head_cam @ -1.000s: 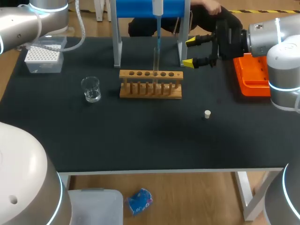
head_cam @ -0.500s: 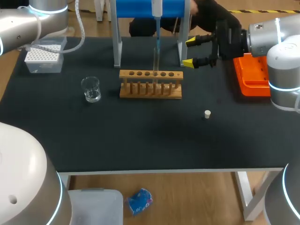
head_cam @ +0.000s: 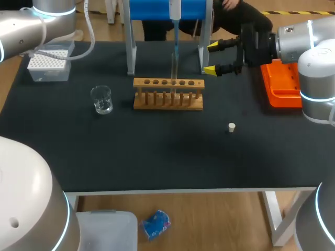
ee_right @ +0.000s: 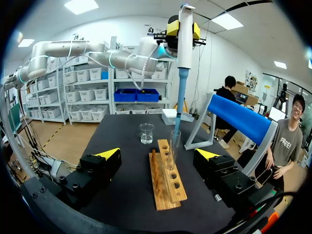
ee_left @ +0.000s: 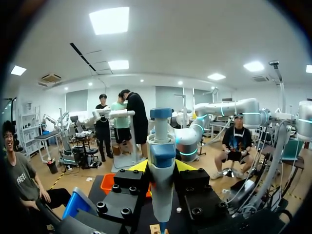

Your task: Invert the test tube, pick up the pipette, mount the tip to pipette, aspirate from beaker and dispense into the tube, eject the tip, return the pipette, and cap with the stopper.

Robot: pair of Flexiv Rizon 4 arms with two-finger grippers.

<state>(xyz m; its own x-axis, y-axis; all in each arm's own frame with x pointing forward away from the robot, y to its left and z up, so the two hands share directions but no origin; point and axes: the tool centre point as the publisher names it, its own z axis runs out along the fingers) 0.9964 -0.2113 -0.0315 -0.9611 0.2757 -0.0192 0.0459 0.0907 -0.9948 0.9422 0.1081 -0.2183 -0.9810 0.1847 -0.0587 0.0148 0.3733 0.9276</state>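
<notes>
My left gripper (ee_left: 162, 168) is shut on the white and blue pipette (ee_left: 161, 161) and holds it upright over the wooden rack (head_cam: 168, 94). From the right wrist view, the left gripper (ee_right: 181, 29) is high above the table, and the pipette's blue tip (ee_right: 179, 116) points down into the mouth of the clear test tube (ee_right: 174, 142), which stands upright in the rack (ee_right: 168, 180). My right gripper (head_cam: 212, 58) hangs open and empty just right of the rack. The beaker (head_cam: 101, 99) stands left of the rack. The white stopper (head_cam: 231, 127) lies to the front right.
A tip box (head_cam: 48, 64) sits at the back left, an orange tray (head_cam: 282, 86) at the back right under my right arm. The blue pipette stand (head_cam: 167, 10) rises directly behind the rack on two metal legs.
</notes>
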